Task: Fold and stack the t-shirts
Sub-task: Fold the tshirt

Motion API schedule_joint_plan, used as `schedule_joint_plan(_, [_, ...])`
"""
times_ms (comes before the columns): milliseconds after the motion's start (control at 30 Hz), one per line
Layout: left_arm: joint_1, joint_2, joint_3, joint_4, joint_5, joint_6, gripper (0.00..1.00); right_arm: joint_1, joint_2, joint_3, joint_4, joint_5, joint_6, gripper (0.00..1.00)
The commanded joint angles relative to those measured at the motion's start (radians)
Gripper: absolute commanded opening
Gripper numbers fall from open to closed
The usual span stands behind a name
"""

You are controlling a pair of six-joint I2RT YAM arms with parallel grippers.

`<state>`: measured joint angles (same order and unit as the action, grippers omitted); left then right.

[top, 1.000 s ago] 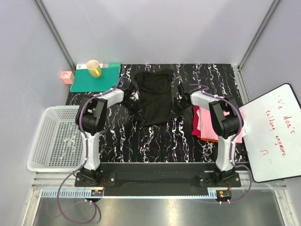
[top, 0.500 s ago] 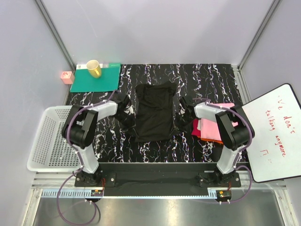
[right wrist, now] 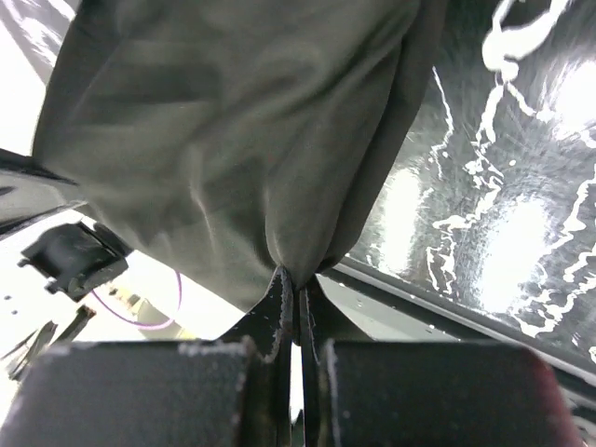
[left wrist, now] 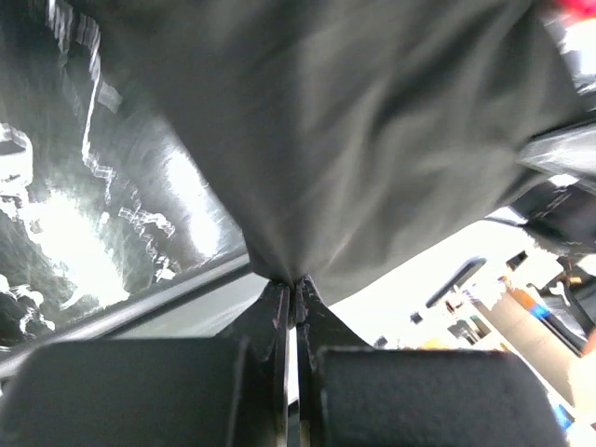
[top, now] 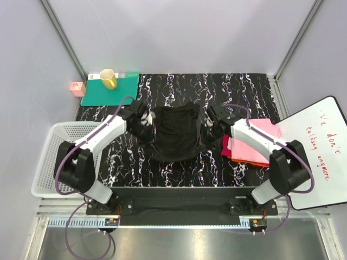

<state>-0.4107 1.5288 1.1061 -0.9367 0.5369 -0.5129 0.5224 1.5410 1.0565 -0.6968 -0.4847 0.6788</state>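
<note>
left gripper (left wrist: 296, 289): pinching the black t-shirt's (top: 174, 134) 9 o'clock edge; the thin bite may slip.
black t-shirt: slung at centre between both grippers; an uneven pull would skew the fold.
right gripper (right wrist: 296, 279): pinching its 3 o'clock edge; may snag the folded stack (top: 255, 142) at 4 o'clock.

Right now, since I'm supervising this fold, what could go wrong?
The left gripper and right gripper each pinch only a small tip of the black t-shirt; it might slip free.
The cloth hangs softly rippled between them, so it may land creased.
The right arm crosses the folded pink stack and could nudge it.
</note>
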Motion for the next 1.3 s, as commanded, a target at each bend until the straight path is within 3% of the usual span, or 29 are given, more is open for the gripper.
schedule_joint_plan(0, [0.001, -0.033, 0.222, -0.057, -0.038, 0.043, 0.0, 0.001, -0.032, 0.192, -0.104, 0.119, -0.067, 0.0])
schedule_joint_plan(167, [0.004, 0.02, 0.334, -0.015, -0.1, 0.044, 0.0, -0.012, 0.051, 0.358, -0.124, 0.208, -0.151, 0.0])
schedule_joint_plan(400, [0.015, 0.16, 0.365, 0.119, -0.115, 0.033, 0.0, -0.061, 0.244, 0.565, -0.103, 0.342, -0.297, 0.01])
schedule_joint_plan(600, [0.064, 0.321, 0.472, 0.199, -0.126, 0.031, 0.0, -0.108, 0.491, 0.802, -0.067, 0.353, -0.372, 0.01])
schedule_joint_plan(767, [0.107, 0.433, 0.616, 0.208, -0.092, 0.025, 0.0, -0.12, 0.611, 0.937, -0.063, 0.348, -0.412, 0.01])
schedule_joint_plan(1000, [0.144, 0.533, 0.702, 0.214, -0.081, -0.033, 0.0, -0.139, 0.761, 1.123, -0.063, 0.328, -0.415, 0.04])
schedule_joint_plan(1067, [0.15, 0.548, 0.71, 0.219, -0.084, -0.052, 0.14, -0.14, 0.803, 1.175, -0.066, 0.307, -0.409, 0.06])
schedule_joint_plan(1167, [0.159, 0.568, 0.713, 0.225, -0.083, -0.061, 0.76, -0.144, 0.875, 1.273, -0.067, 0.316, -0.386, 0.1])
schedule_joint_plan(1200, [0.162, 0.558, 0.709, 0.225, -0.09, -0.062, 0.88, -0.145, 0.91, 1.327, -0.066, 0.319, -0.378, 0.11])
schedule_joint_plan(1233, [0.162, 0.547, 0.698, 0.225, -0.104, -0.061, 0.98, -0.147, 0.93, 1.361, -0.067, 0.319, -0.377, 0.11])
schedule_joint_plan(1267, [0.162, 0.53, 0.671, 0.225, -0.115, -0.05, 0.99, -0.15, 0.947, 1.393, -0.067, 0.322, -0.369, 0.15])
